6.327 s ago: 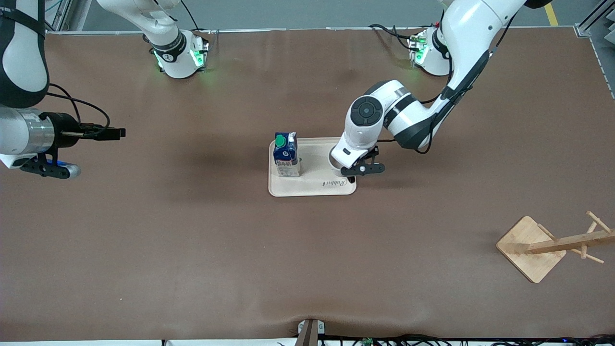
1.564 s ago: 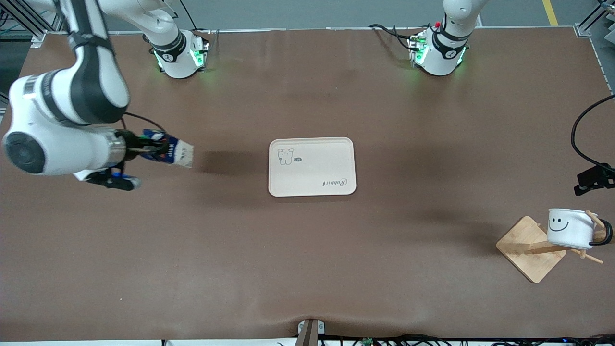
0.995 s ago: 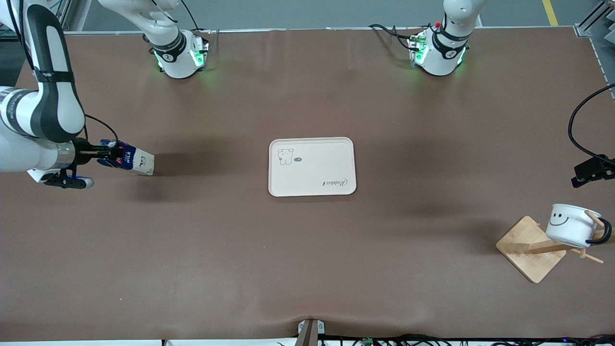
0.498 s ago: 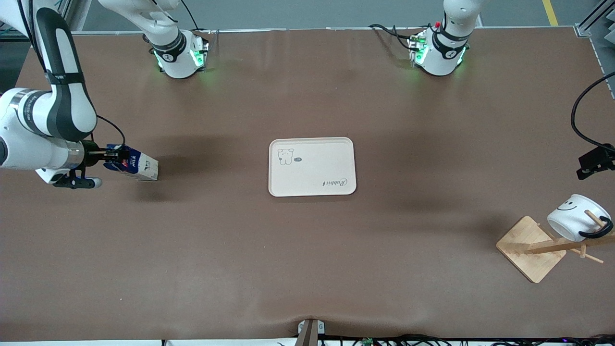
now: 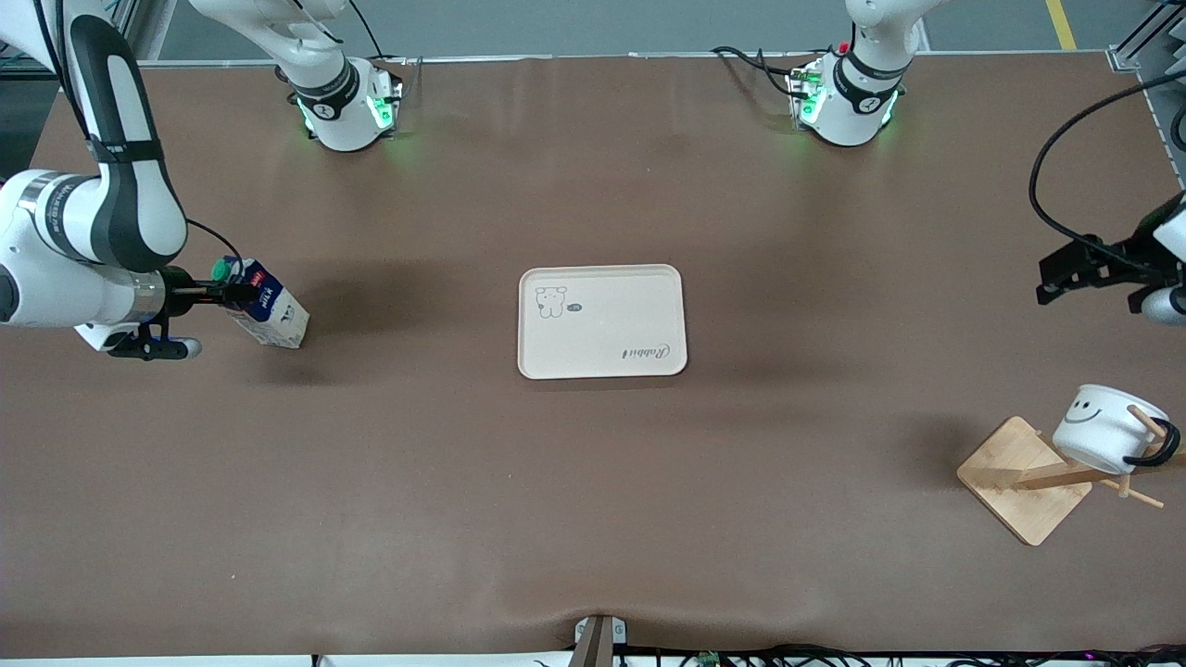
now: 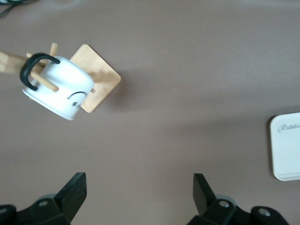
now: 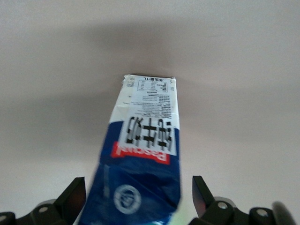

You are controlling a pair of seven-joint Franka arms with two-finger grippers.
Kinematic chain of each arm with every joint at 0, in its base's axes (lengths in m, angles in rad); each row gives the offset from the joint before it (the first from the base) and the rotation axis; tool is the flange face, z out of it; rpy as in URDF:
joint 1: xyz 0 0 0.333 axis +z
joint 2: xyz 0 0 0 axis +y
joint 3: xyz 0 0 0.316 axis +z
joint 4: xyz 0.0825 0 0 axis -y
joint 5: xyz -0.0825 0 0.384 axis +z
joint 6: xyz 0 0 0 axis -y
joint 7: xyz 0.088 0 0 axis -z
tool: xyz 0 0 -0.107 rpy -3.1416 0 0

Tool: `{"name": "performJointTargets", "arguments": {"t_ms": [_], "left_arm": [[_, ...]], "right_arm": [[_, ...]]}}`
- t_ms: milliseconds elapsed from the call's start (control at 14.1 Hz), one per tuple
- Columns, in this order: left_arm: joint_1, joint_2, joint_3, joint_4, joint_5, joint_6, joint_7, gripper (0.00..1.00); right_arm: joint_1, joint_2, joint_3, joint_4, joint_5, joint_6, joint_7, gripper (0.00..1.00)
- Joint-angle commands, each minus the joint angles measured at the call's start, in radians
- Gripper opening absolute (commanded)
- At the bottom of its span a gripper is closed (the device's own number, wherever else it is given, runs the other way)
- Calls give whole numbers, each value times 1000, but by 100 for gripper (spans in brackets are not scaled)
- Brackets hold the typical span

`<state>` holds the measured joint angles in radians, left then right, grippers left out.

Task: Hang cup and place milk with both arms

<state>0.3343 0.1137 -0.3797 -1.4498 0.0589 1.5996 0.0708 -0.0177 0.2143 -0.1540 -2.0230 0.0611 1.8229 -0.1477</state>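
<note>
Having stood the milk (image 5: pixel 267 315) on the counter (image 5: pixel 593 519) well apart from the tray (image 5: pixel 602 361), the right gripper (image 5: pixel 222 293) lets go of it; the left gripper (image 6: pixel 139 192), released, hangs over the cup (image 5: pixel 1105 429).

A brown surface (image 5: pixel 593 482) is carrying a cream tray (image 5: pixel 602 343) at its middle. A wooden rack (image 5: pixel 1024 477) is standing toward the left arm's end, nearer the front camera. The milk (image 5: pixel 269 315) is standing upright toward the right arm's end.
</note>
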Motion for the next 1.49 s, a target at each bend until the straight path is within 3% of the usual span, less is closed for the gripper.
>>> {"name": "performJointTargets", "arguments": {"t_ms": [0,142,782,1137,1422], "left_arm": [[-131,-117,166,-115,-41,-25,-6,100],[-179,-126,212,-110,-41,-73,-35,100],[-176,-163,200,-116,-37,-125,-131,100],[-175,-157,200,-115,-39,-124,-131,100],[-155,-170,202,-153,-56,-96,-131,100]], "right_arm": [[-11,-21,13,12,-18,-34,-12,100],[-7,-21,14,36,-18,-79,-10,100],[-1,-21,16,102,-18,-137,-13,100],[-8,-4,16,347,-18,-250,-139,100],[-18,2,11,527,-7,-335,12,100]]}}
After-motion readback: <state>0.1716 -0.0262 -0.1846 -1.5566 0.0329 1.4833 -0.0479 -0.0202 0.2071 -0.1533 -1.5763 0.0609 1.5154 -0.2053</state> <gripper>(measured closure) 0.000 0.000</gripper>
